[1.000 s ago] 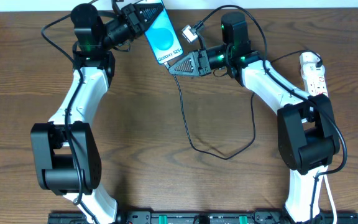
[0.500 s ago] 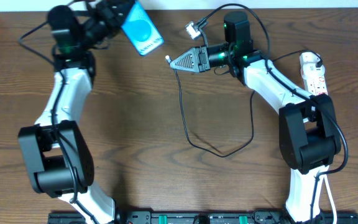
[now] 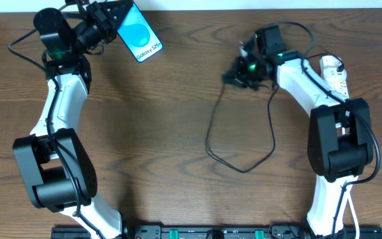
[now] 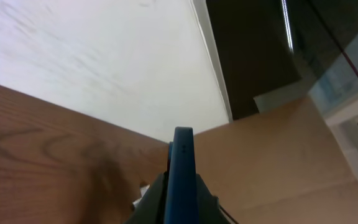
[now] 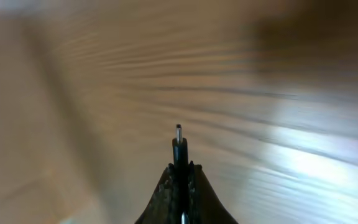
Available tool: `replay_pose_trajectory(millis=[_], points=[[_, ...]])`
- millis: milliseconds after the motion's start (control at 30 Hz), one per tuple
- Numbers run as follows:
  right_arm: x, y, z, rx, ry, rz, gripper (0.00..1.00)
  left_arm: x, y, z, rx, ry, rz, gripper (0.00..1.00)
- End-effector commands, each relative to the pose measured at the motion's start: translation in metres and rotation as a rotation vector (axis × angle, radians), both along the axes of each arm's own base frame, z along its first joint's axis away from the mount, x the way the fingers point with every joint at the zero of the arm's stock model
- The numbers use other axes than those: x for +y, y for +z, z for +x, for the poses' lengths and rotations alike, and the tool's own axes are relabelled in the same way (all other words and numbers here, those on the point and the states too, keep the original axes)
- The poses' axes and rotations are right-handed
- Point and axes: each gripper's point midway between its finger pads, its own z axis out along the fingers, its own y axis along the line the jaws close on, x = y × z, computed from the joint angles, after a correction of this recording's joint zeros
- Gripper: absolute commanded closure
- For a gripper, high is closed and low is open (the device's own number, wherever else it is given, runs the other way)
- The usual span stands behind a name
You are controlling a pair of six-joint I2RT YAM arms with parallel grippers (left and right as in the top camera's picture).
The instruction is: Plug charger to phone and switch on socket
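- Overhead: the phone (image 3: 138,38) is held screen-up by the left gripper (image 3: 113,16) at the far-left corner. The charger (image 3: 207,138) is looped mid-table and gripped by the right gripper (image 3: 236,74). The socket (image 3: 335,78) lies by the right edge.
- Left wrist: the phone is seen edge-on, clamped between the jaws.
- Right wrist: only here is the plug tip (image 5: 178,132) shown, pinched between narrow jaws.

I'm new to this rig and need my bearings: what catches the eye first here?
The bright blue phone, held up by the left gripper at the top left of the overhead view. Across from it, the right gripper pinches the charger, its black cable looping below; the white socket lies at the far right.
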Motion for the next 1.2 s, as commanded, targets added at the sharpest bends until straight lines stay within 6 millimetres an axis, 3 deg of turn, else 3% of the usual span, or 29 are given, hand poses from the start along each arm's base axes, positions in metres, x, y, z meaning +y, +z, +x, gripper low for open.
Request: replay_pose_trajectory(millis=[0,233,433,800,1167], points=[[-0.049,-0.015,0.004,0.009,-0.079,-0.248,0.99,-0.008,0.015,-0.012,-0.03,-0.066,0.004,0.93],[-0.085,-0.031,-0.052,0.237,-0.075,-0.447,0.99,-0.012,0.014,-0.018,-0.03,-0.105,0.006,0.93],[-0.083,-0.036,-0.081,0.329,-0.043,-0.517,0.99,-0.016,0.014,-0.023,-0.03,-0.14,0.009,0.93],[-0.057,-0.059,-0.098,0.298,0.039,-0.53,0.99,-0.017,0.014,-0.024,-0.032,-0.152,0.011,0.93],[-0.058,-0.077,-0.103,0.282,0.051,-0.527,0.99,-0.018,0.013,-0.026,-0.036,-0.162,0.014,0.93]])
